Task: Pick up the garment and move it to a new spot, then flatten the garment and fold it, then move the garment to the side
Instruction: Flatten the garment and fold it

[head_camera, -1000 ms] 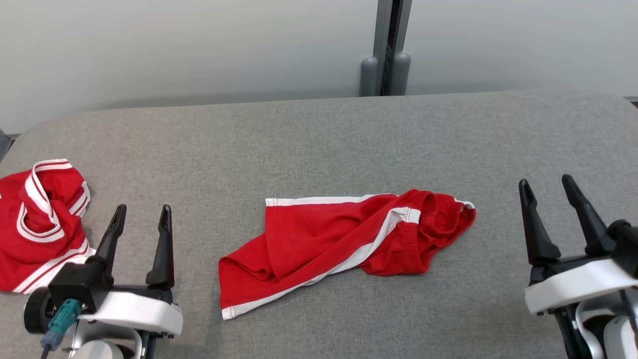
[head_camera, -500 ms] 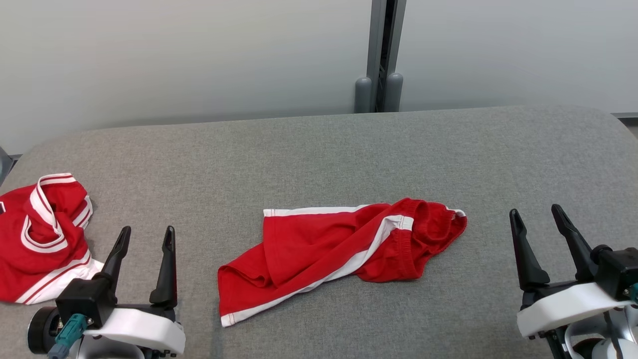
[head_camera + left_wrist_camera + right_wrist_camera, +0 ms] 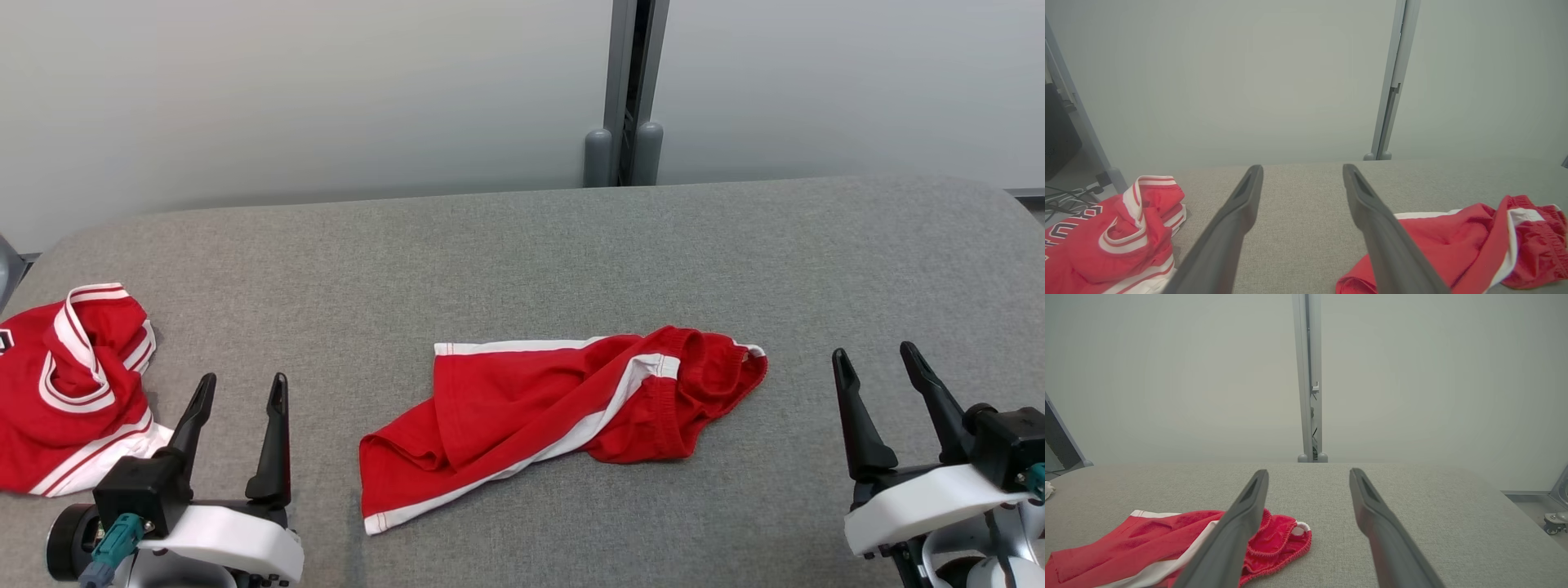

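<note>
The garment (image 3: pixel 522 416), red shorts with white side stripes, lies crumpled in the middle of the grey padded table (image 3: pixel 522 245); its elastic waistband points right. It also appears at the lower right of the left wrist view as the garment (image 3: pixel 1457 249) and at the lower left of the right wrist view as the garment (image 3: pixel 1147 539). My left gripper (image 3: pixel 242 384) stands open over the table to the garment's left, holding nothing. My right gripper (image 3: pixel 875 356) stands open well to the garment's right, also holding nothing.
A second red garment with white trim (image 3: pixel 65 400) lies bunched at the table's left edge, just left of my left gripper, seen too as the bunched garment (image 3: pixel 1110 241). A grey post (image 3: pixel 624 90) rises behind the table against a pale wall.
The head camera has tilted up, so the whole picture sits lower. Both grippers stay open, and the garment lies as before.
</note>
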Available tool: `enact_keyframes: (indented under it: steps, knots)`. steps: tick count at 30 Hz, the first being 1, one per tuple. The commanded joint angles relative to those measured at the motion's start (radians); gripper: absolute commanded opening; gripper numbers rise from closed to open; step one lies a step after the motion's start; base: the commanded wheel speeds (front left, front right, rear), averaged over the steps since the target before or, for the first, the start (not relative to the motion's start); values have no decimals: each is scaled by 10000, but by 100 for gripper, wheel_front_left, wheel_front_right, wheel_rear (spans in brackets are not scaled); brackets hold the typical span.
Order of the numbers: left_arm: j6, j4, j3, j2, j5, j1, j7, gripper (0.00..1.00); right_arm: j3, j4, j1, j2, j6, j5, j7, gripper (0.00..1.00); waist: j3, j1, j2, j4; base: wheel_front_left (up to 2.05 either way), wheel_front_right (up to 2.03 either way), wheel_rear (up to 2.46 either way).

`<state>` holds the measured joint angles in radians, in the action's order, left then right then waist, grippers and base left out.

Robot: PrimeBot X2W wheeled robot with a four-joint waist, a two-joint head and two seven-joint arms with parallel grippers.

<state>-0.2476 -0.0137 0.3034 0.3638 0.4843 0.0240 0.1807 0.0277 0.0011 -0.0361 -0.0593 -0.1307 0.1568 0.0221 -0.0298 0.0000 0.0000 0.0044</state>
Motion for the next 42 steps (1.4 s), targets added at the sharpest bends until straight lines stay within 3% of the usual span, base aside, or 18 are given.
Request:
enact_keyframes:
  steps: [1,19,30,31,32,33,39,42]
  knots:
    - [-55,-32,-24,66,11,46,0,100,51,2,-47,4,-1,-59,-30,100,2,0,0,4,0,0,0]
    - [1077,-1254,1168,-269,1096,85,-2064,100,-126,-49,-293,36,-1,-71,-166,100,-836,0,0,-175,0,0,0]
    - [1538,-2208,1496,-435,1803,212,-3154,100,-208,118,-595,49,-1,-58,-35,100,-1356,0,0,-236,0,0,0]
    - [1609,-2249,1549,-458,1838,227,-3220,80,-207,139,-603,51,-1,-60,-31,100,-1371,0,0,-238,0,0,0]
    - [1657,-2271,1556,-462,1857,239,-3205,17,-209,158,-600,49,-1,-59,-30,100,-1381,0,0,-239,0,0,0]
    - [1684,-2282,1548,-467,1886,247,-3174,0,-219,178,-600,51,-1,-45,-38,100,-1389,0,0,-239,0,0,0]
    - [1658,-2258,1539,-421,1786,384,-3024,0,-569,260,-733,-89,-1,235,-308,100,-1402,0,0,-166,0,0,0]
    - [1606,-2224,1561,-421,1707,554,-2949,0,-1321,456,-918,-370,-1,825,-778,100,-1491,0,0,-33,0,0,0]
